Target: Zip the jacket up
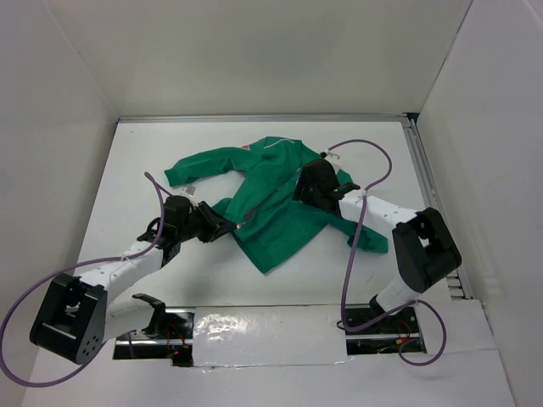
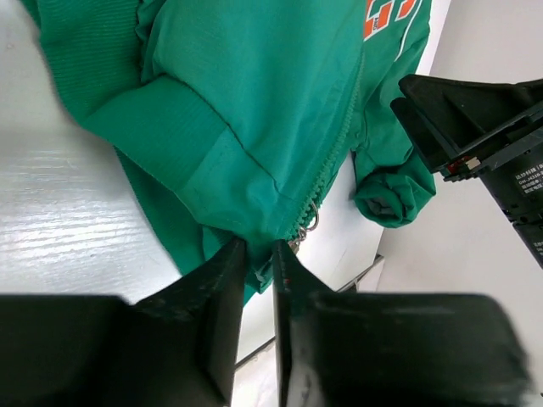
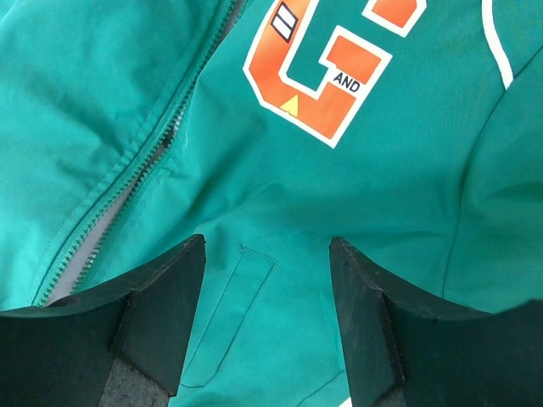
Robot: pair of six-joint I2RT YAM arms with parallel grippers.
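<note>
Jacket (image 1: pixel 280 203) flat mid-worktop (image 1: pixel 170 153). Left tool (image 2: pixel 254 271) closing on the hem just beside the zipper pull (image 2: pixel 305 222), apparently not the pull itself. Right tool (image 3: pixel 267 280) spread wide over the chest, grasping nothing. Likely risks: dragging the unpinned garment along, or bunching fabric into the teeth.

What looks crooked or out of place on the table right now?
The jacket lies slanted and rumpled, one sleeve flung out left, the other crumpled at its right side. Its zipper gapes partway, pale lining showing. Nothing looks torn or spilled.
</note>
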